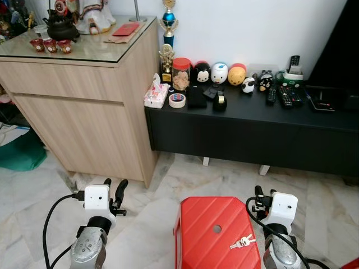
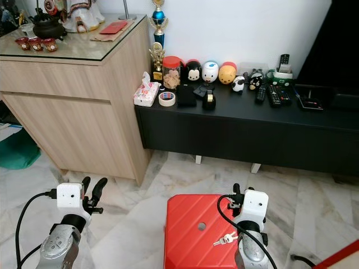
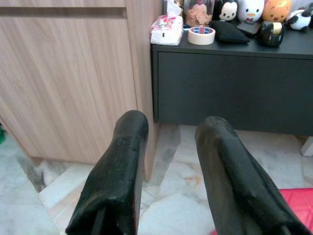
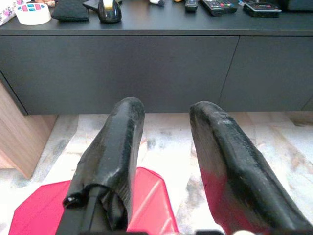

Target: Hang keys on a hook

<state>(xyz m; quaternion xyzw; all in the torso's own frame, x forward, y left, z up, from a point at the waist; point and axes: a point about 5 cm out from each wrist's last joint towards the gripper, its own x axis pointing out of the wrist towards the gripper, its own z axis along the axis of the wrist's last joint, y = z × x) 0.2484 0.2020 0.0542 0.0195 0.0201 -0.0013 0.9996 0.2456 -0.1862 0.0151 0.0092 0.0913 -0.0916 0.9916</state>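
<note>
Nearest, the keys (image 1: 242, 243) are seen lying on the red stool (image 1: 216, 216) just beside the right gripper (image 4: 164, 161), whose fingers are spread like the left gripper's (image 3: 171, 166), with the black surface (image 1: 252, 109) set against the wall beyond.

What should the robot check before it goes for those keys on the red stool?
1. Keys in sight, lying on the stool: ok.
2. Right gripper open and holding nothing: ok.
3. Left gripper open and holding nothing: ok.
4. Right gripper over the keys: not ok; it points past the stool toward the black cabinet.
5. Hook to hang them on found: cannot tell.
</note>
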